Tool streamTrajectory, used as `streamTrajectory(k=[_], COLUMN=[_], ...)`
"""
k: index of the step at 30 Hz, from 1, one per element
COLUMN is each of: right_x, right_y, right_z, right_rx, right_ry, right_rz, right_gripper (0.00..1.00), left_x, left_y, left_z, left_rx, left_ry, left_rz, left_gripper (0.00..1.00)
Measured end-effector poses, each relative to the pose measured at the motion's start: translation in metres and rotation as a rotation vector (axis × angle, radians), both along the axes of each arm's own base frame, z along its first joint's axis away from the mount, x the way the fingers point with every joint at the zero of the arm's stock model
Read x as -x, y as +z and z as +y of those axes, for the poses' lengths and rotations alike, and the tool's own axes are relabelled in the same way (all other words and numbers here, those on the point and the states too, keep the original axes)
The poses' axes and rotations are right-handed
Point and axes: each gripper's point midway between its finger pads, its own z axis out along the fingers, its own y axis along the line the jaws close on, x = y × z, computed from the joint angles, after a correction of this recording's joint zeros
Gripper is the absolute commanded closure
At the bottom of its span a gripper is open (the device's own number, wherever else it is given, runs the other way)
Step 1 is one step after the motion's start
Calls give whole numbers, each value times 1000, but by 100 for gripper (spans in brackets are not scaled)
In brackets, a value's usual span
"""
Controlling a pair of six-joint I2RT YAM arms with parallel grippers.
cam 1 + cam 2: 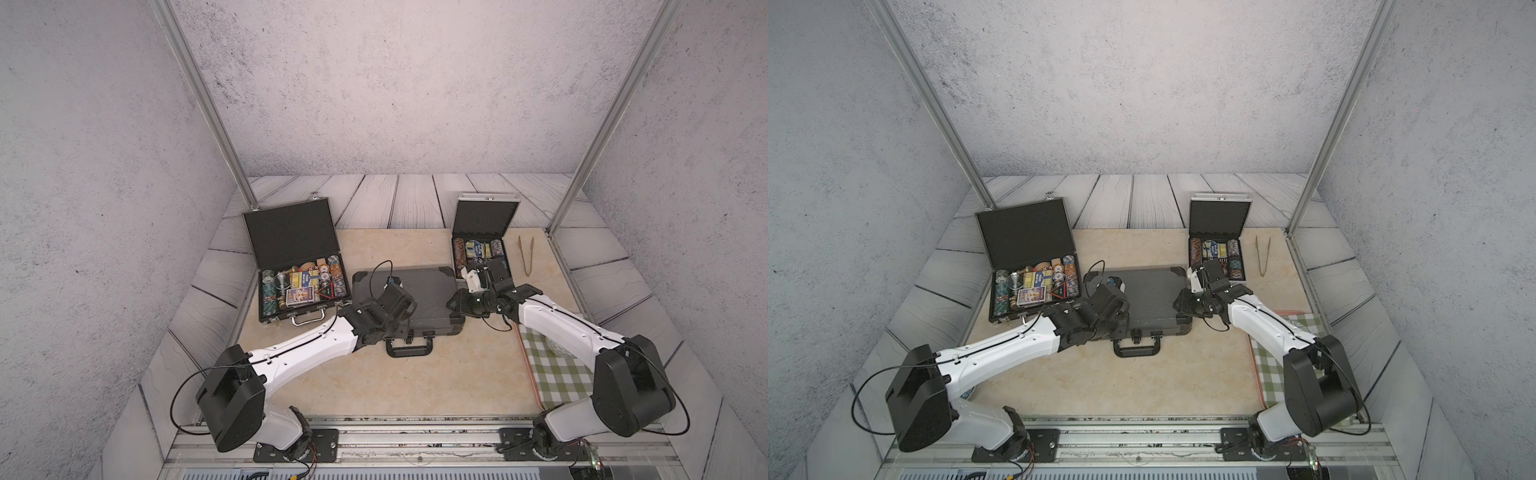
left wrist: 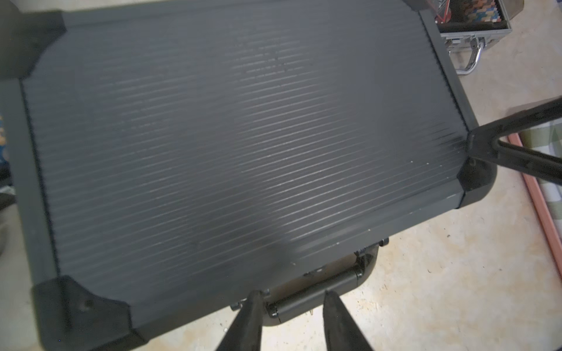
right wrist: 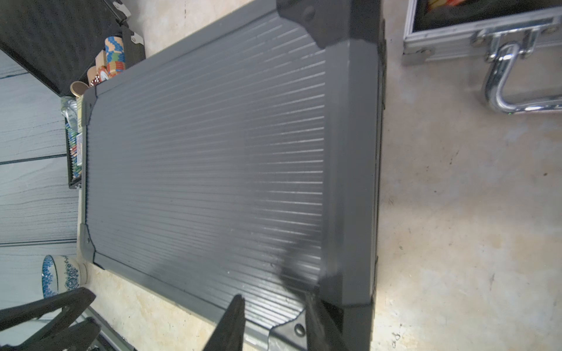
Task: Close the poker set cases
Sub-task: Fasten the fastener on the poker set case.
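grey ribbed case [image 1: 419,299]: lid down, centre of frame
left gripper [image 2: 293,296]: released, empty
right gripper [image 3: 273,301]: released, empty

Poker set cases counted: three. Closed: one, the dark-grey ribbed case [image 1: 419,299]. Open: two, the black case [image 1: 297,266] and the silver aluminium case [image 1: 482,237]. Wooden tongs [image 1: 526,255]: one pair. Green checked cloth [image 1: 552,370]: one. Blue-and-white patterned cup [image 3: 60,278]: one, in the right wrist view. Robot arms: two, left arm [image 1: 299,351] and right arm [image 1: 561,324].
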Motion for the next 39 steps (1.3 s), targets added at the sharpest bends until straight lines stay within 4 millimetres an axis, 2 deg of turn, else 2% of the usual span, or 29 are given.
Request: streamTrajectory(k=[5, 11, 16, 19, 24, 27, 30, 35, 39], right_x=[15, 35, 66, 86, 110, 110, 105, 98, 94], right_y=[6, 18, 6, -6, -39, -51, -56, -60, -65], right_z=[-7, -10, -5, 2, 18, 31, 40, 43, 40], right_rx=[16, -8, -26, -50, -76, -77, -87, -97, -77], right_ry=[10, 30, 72, 106, 159, 178, 177, 148, 125], right_rz=[16, 4, 34, 34, 58, 66, 54, 40, 43], right_gripper=[55, 49, 46, 41, 35, 34, 34, 35, 36], left_x=[-16, -37, -52, -53, -32, -17, 4, 43, 55], left_y=[-6, 7, 12, 13, 9, -1, -17, -61, -79], left_z=[24, 64, 96, 104, 97, 95, 92, 83, 61], left_rx=[18, -1, 6, 16, 79, 103, 114, 105, 94], left_ry=[87, 215, 327, 346, 278, 252, 222, 166, 110], left_rz=[42, 0, -5, -6, 29, 68, 99, 199, 229], left_gripper=[54, 49, 49, 48, 40, 22, 23, 23, 22])
